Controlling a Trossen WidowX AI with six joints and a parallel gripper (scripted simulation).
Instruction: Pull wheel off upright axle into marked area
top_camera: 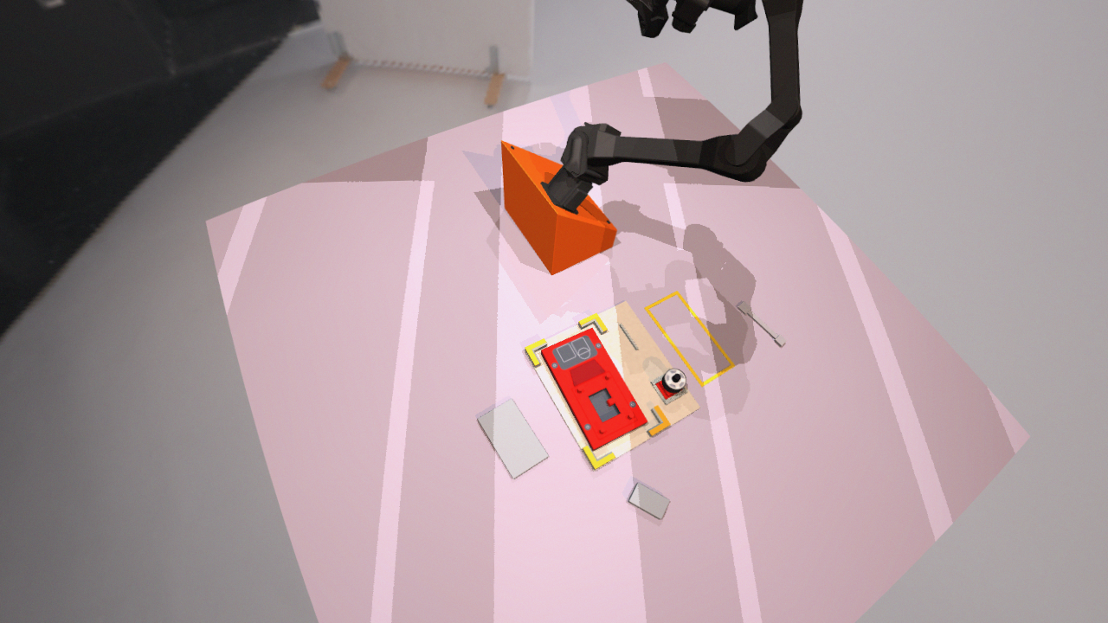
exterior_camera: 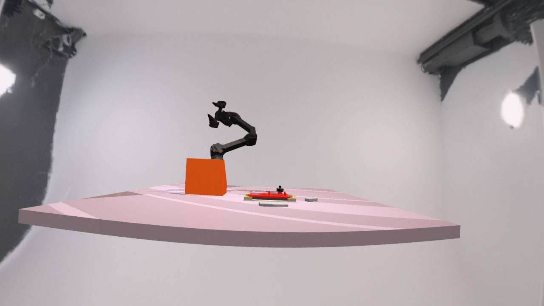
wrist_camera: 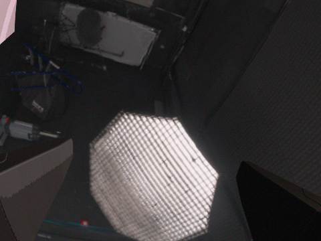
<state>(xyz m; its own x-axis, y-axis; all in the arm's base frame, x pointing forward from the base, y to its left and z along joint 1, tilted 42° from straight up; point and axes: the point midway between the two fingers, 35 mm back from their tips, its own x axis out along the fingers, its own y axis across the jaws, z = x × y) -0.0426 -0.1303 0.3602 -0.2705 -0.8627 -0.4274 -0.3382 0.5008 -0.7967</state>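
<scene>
The wheel (top_camera: 667,382) (exterior_camera: 279,189), black with a pale face, sits around the upright axle (top_camera: 676,378) (exterior_camera: 280,186) on a small red base at the wooden board's right side. The marked area is a yellow rectangular outline (top_camera: 673,346) on the table just beyond that side; nothing lies inside it. My gripper (exterior_camera: 210,109) (wrist_camera: 157,161) is open and empty, high above the table and far from the wheel, tipped upward. The top view shows only part of it at the top edge. The wrist view shows neither wheel nor outline.
A red plate (top_camera: 586,373) (exterior_camera: 262,195) lies on the board (top_camera: 641,341) among yellow and orange corner brackets. Two grey blocks (top_camera: 512,438) (top_camera: 649,500) and a thin grey bar (top_camera: 763,326) lie around it. The arm stands on an orange block (top_camera: 534,224) (exterior_camera: 205,177).
</scene>
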